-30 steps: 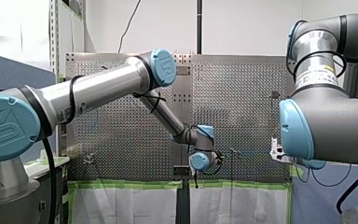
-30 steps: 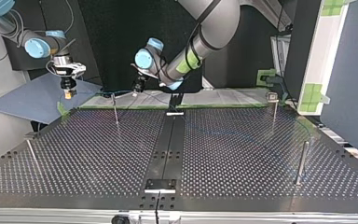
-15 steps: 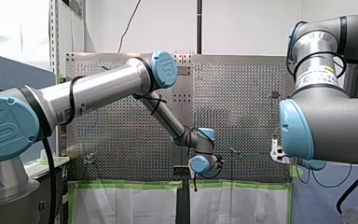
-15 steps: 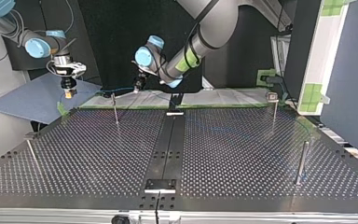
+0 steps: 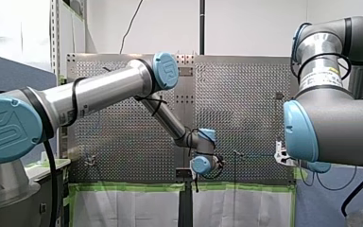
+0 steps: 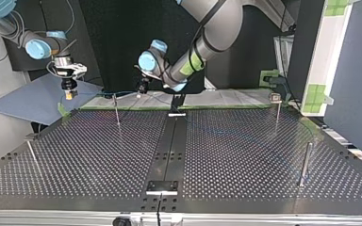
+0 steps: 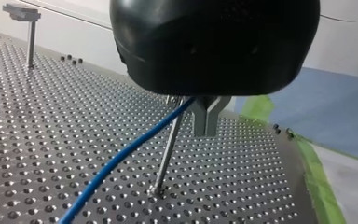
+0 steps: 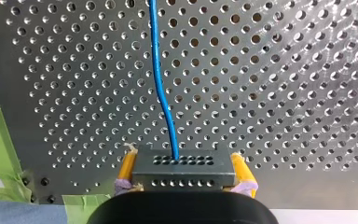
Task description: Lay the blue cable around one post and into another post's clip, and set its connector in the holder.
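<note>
In the right wrist view my right gripper (image 8: 184, 173) has its yellow pads shut on a dark grey connector (image 8: 183, 164). The blue cable (image 8: 161, 79) leaves it and runs ahead over the perforated table. In the top view this gripper (image 6: 69, 94) hangs off the table's far left corner. My left gripper (image 6: 143, 88) is at the far edge, just right of a thin post (image 6: 117, 112). In the left wrist view its metal fingers (image 7: 206, 116) are shut on the blue cable (image 7: 121, 156), which trails back past the post (image 7: 167, 151).
More posts stand on the table: one with a clip at the top view's far right (image 6: 276, 109), a plain one at the near right (image 6: 304, 164), a leaning one at the left (image 6: 33, 157). A black strip (image 6: 169, 146) runs down the middle. Green tape (image 7: 317, 182) lines the edge.
My left gripper has shifted slightly to the top view's right, away from the post, and a little lower. My right arm has stayed still with the connector.
</note>
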Robot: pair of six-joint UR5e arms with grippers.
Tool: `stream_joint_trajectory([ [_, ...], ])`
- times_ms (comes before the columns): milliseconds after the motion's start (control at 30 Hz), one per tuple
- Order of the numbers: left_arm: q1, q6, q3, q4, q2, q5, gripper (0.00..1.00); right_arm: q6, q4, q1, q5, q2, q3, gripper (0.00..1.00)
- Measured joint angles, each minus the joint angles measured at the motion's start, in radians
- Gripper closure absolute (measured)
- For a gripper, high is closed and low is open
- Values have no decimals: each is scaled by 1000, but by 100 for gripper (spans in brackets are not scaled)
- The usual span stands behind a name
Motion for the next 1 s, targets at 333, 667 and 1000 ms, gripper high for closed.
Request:
stream_joint_trajectory([
  [333,12,-9,7,-4,-2,10,98,6,9,5,2,8,-17,100],
  [667,16,-11,27,-15,-10,13,98,-40,72,7,12,47,-55,100],
  [1000,28,-12,61,-39,-11,15,98,-35,83,3,12,48,-68,100],
])
